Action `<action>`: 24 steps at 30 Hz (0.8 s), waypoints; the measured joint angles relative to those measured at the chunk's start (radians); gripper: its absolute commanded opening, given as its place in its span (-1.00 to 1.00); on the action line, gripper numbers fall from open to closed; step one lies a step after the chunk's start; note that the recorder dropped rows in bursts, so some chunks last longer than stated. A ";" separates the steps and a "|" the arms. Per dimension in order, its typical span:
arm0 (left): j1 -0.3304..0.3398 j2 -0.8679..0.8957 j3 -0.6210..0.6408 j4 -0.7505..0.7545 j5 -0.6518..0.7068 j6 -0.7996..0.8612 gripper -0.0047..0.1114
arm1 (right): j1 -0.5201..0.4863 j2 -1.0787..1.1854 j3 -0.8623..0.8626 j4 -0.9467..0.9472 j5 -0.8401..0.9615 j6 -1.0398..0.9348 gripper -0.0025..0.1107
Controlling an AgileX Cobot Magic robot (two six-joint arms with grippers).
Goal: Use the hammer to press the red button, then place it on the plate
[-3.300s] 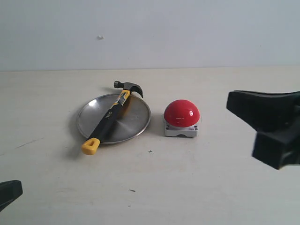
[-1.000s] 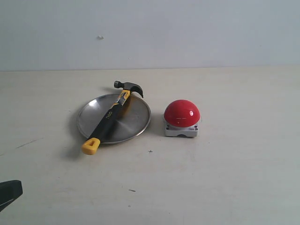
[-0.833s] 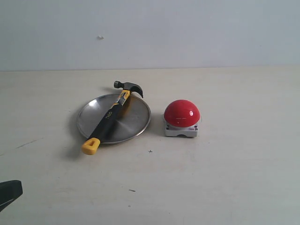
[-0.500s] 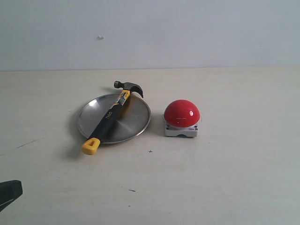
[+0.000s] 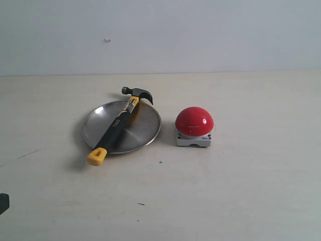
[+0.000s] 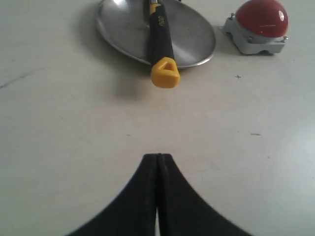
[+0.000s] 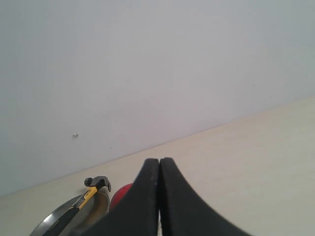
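Note:
The hammer (image 5: 118,124) lies diagonally across the silver plate (image 5: 145,131), its dark head (image 5: 138,93) past the far rim and its yellow end (image 5: 97,156) past the near rim. The red button (image 5: 194,121) on its grey base stands just right of the plate. My left gripper (image 6: 157,156) is shut and empty, well short of the hammer's yellow end (image 6: 165,78); only a dark corner (image 5: 3,203) of it shows at the exterior view's left edge. My right gripper (image 7: 159,160) is shut and empty, far from the button (image 7: 120,192), and out of the exterior view.
A pale table (image 5: 241,191) runs to a plain white wall (image 5: 200,35) at the back. Small dark specks (image 5: 141,204) mark the table in front of the plate.
The right arm, seen at the right edge 3.3 s ago, has left the exterior view. The left gripper's dark corner has slid further off the left edge. Hammer, plate and button have not moved.

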 measured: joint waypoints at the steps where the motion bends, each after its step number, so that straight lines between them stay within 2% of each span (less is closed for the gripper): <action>1: 0.000 -0.061 -0.001 0.002 -0.009 0.000 -0.92 | 0.000 0.000 0.000 0.000 0.000 0.000 -0.96; 2: 0.000 -0.093 -0.001 0.005 -0.011 0.000 -0.92 | 0.000 0.000 0.000 0.000 0.000 0.000 -0.96; 7: 0.000 -0.489 0.001 0.012 -0.050 0.002 -0.92 | 0.000 0.000 0.000 0.000 0.000 0.000 -0.96; 11: 0.000 -0.664 0.001 0.013 -0.150 0.002 -0.92 | 0.000 0.000 0.000 0.000 0.000 0.000 -0.96; 13: 0.000 -0.705 0.001 0.013 -0.208 0.002 -0.92 | 0.000 0.000 0.000 0.000 0.000 0.000 -0.96; 21: 0.000 -0.722 -0.025 0.005 -0.231 0.002 -0.92 | 0.000 0.000 0.000 0.000 0.000 0.000 -0.96; 24: 0.000 -0.722 -0.029 0.060 -0.243 -0.104 -0.92 | 0.000 0.000 0.000 0.000 0.000 0.000 -0.96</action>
